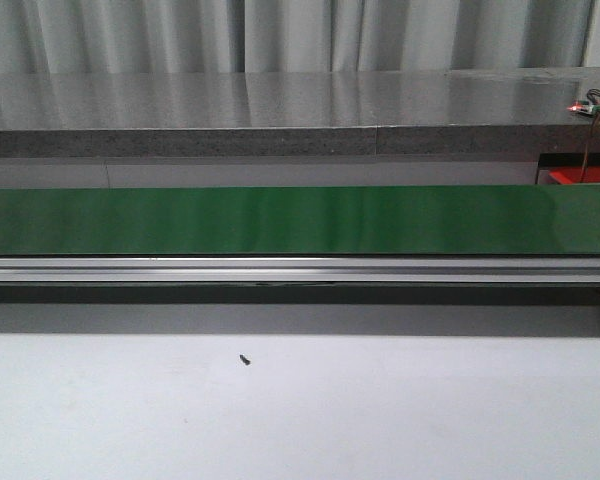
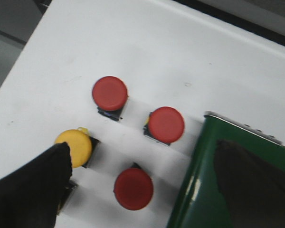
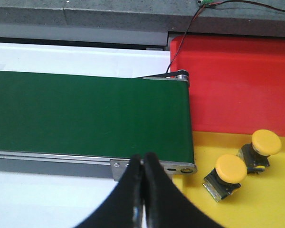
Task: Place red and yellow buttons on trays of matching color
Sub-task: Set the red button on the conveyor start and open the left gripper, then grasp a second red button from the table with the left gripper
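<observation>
Okay, front cam shows no arms at all, just the green belt [image 1: 300, 220] running left to right w/ a grey ledge [image 1: 280, 100] behind and a sliver of red tray [image 1: 577, 176] at far right, mostly hidden by the belt end. Tiny dark speck [image 1: 244, 360] on the white table [image 1: 300, 420], can't make out what.

Left wrist cam: three red buttons [image 2: 109, 93] [image 2: 166, 125] [image 2: 133, 188] and one yellow button [image 2: 75, 147] on the table beside the belt's end. Left gripper [image 2: 142, 190] spread wide, one finger [image 2: 31, 190] overlapping the yellow button's edge, other finger over the belt; contact unclear, a bit blurry.

Right wrist cam: right gripper [image 3: 143, 164] fingers pressed together, nothing between, over the belt's near rail at its right end. Two yellow buttons [image 3: 230, 169] [image 3: 266, 142] lie on the yellow tray [image 3: 256, 209], caps up, close together. Red tray sits just beyond, bare where visible. Trays cut off at frame edge.
</observation>
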Available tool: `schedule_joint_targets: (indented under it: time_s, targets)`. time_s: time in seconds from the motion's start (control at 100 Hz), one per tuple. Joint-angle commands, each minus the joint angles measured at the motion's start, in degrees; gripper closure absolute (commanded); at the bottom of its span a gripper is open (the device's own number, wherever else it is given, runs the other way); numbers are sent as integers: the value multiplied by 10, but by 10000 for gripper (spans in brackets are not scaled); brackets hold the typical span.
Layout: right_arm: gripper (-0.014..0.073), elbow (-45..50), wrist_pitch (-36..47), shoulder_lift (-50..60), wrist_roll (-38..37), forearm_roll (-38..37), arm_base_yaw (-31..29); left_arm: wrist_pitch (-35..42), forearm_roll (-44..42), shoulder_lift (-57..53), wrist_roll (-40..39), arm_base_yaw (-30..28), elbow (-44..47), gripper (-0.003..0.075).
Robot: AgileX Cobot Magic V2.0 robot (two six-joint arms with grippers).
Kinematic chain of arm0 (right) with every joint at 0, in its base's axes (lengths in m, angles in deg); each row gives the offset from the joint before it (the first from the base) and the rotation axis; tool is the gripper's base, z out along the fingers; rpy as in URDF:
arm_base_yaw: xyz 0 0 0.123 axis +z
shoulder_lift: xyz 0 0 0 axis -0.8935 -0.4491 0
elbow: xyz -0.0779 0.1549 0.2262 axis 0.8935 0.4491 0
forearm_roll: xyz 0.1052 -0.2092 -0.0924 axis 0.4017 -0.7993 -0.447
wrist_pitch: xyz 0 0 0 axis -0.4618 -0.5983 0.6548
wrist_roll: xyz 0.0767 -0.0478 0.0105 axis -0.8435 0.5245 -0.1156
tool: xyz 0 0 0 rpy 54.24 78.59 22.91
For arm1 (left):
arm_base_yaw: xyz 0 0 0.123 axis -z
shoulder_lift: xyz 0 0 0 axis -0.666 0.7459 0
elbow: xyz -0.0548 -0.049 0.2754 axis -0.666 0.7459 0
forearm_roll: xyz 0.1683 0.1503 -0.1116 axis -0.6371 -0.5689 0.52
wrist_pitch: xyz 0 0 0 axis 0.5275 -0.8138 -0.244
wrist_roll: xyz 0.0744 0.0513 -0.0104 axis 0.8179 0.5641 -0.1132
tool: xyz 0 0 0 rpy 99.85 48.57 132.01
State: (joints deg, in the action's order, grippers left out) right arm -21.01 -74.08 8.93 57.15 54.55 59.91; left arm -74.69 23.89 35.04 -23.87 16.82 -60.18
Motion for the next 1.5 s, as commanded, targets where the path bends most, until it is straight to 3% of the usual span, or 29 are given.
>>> schedule_joint_targets:
  time_s: [0.0, 0.38, 1.05, 1.49]
  targets:
    - [661, -15, 44, 1, 4, 0, 1, 27, 6, -8, -7, -13, -27, 147]
    - [661, -15, 44, 1, 4, 0, 1, 111, -5, 86, -7, -14, -55, 155]
    - [661, -15, 44, 1, 4, 0, 1, 160, -5, 173, -7, -14, -87, 160]
    - [661, -15, 44, 1, 4, 0, 1, 164, -6, 181, -7, -14, -87, 494]
